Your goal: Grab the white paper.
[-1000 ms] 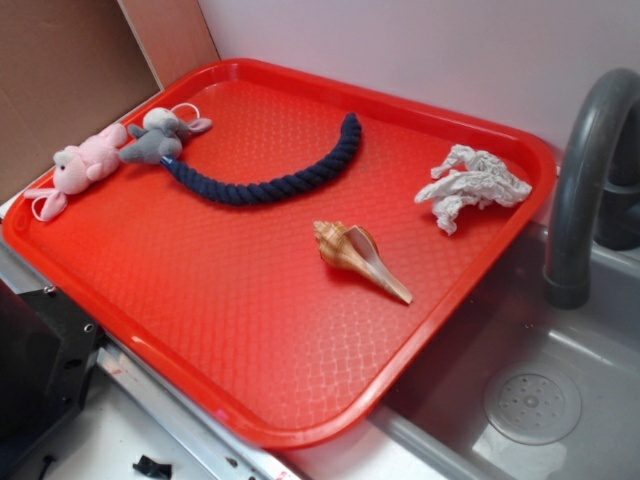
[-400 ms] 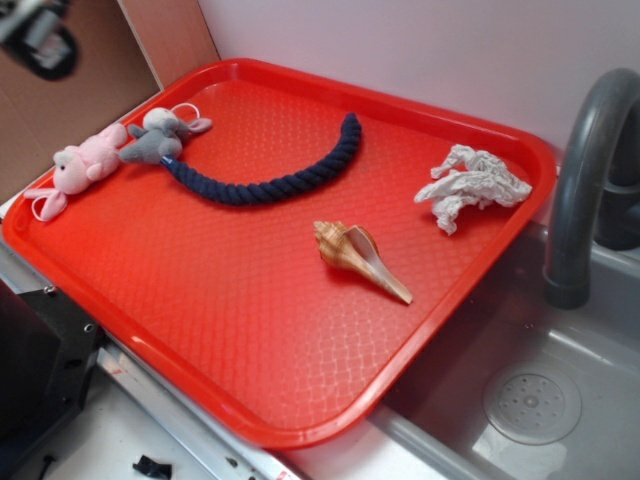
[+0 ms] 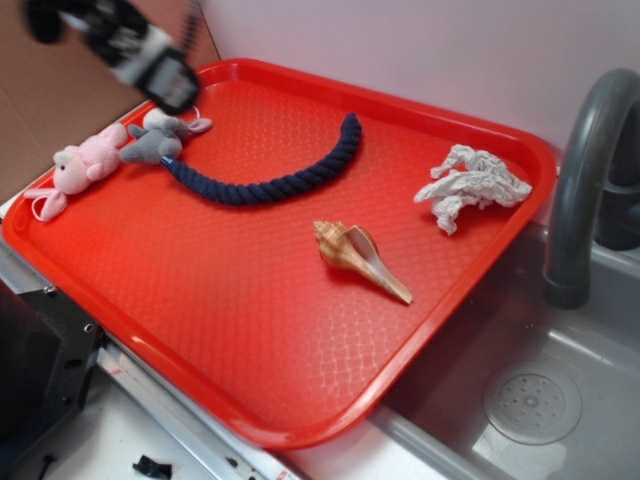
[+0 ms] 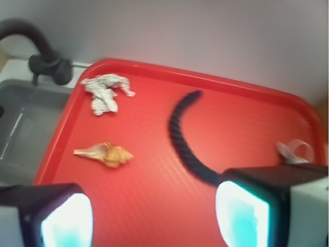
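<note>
The white paper [image 3: 471,184] is a crumpled off-white wad at the far right of the red tray [image 3: 250,330]. In the wrist view the white paper [image 4: 105,91] lies at the tray's upper left, near the faucet. My gripper [image 3: 150,60] hovers, blurred, above the tray's far left corner over the plush toys, a long way from the paper. In the wrist view my gripper [image 4: 154,218] is open and empty, its two pads wide apart with bare tray between them.
A tan spiral seashell [image 3: 358,258] lies mid-tray. A navy rope [image 3: 270,175] curves to a grey plush mouse [image 3: 158,138] and a pink plush [image 3: 80,170]. A grey faucet [image 3: 585,180] and sink [image 3: 530,400] stand at the right. A brown board [image 3: 60,90] stands behind.
My gripper has come into the exterior view from the upper left and moved right and down over the tray's far left corner. The objects on the tray have not moved.
</note>
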Controlling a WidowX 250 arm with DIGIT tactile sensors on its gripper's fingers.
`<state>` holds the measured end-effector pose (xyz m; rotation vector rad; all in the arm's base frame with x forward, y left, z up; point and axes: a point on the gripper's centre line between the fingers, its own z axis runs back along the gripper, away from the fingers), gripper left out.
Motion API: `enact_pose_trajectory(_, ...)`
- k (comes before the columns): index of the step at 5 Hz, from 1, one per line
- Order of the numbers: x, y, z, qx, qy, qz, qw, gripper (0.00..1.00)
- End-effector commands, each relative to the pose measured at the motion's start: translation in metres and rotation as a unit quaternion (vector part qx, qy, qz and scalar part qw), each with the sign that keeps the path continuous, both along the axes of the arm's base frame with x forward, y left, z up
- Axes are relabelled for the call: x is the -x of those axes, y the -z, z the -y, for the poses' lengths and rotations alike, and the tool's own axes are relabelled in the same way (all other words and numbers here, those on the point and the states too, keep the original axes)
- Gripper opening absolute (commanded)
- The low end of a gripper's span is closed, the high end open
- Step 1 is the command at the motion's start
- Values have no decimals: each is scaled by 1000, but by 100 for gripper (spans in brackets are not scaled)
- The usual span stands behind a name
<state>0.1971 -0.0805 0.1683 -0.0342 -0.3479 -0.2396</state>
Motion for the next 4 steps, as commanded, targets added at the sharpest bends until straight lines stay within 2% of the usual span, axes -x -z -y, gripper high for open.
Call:
enact_pose_trajectory(1, -88, 36, 40, 16, 94, 11, 995, 100)
enact_pose_trajectory(2, -114, 57, 55, 35, 156, 3, 987, 100)
enact_pose_trajectory(3, -126, 78, 70, 10, 199, -11, 980, 100)
enact_pose_trajectory(4, -133, 97, 84, 11, 238, -28, 971, 100)
